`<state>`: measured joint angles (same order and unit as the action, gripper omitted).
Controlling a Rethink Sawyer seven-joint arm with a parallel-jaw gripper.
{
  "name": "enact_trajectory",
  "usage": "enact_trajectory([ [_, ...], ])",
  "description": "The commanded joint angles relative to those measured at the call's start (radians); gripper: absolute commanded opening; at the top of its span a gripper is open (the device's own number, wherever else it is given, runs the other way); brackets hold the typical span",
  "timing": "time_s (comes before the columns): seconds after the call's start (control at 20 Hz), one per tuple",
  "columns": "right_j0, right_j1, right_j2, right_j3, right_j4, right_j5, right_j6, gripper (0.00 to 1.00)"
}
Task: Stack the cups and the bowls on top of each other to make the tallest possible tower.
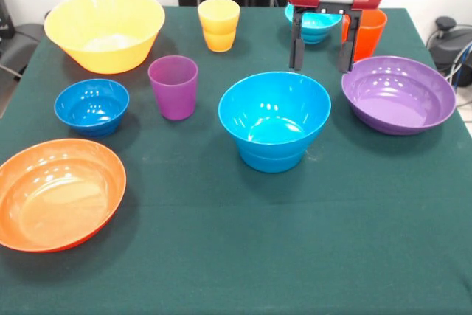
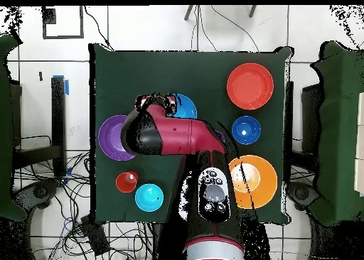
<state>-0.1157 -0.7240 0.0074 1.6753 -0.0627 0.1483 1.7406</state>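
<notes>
My gripper hangs open and empty above the cloth, just in front of the small cyan bowl and the orange cup. It also shows in the overhead view. One mid-blue bowl sits at the centre. The wide purple bowl is to its right. The purple cup, the yellow cup, the large yellow bowl, the small dark blue bowl and the wide orange bowl stand apart on the left. No tower shows.
The green cloth-covered table has open room along its front. In the overhead view my arm hides the purple and yellow cups. Cables lie on the floor beside the table.
</notes>
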Motion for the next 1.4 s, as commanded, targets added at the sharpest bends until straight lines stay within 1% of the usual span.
enact_trajectory([
  [0.05,0.026,0.026,0.075,0.102,0.008,0.099,0.131,1.00],
  [0.35,0.058,0.020,0.042,0.117,0.022,0.087,0.161,1.00],
  [0.65,0.067,0.022,0.034,0.141,0.029,0.060,0.173,1.00],
  [0.95,0.098,-0.025,0.004,0.160,0.052,0.113,0.183,1.00],
  [1.05,0.107,-0.029,-0.004,0.163,0.058,0.114,0.182,1.00],
  [1.4,0.138,-0.003,-0.024,0.174,0.083,0.065,0.200,1.00],
])
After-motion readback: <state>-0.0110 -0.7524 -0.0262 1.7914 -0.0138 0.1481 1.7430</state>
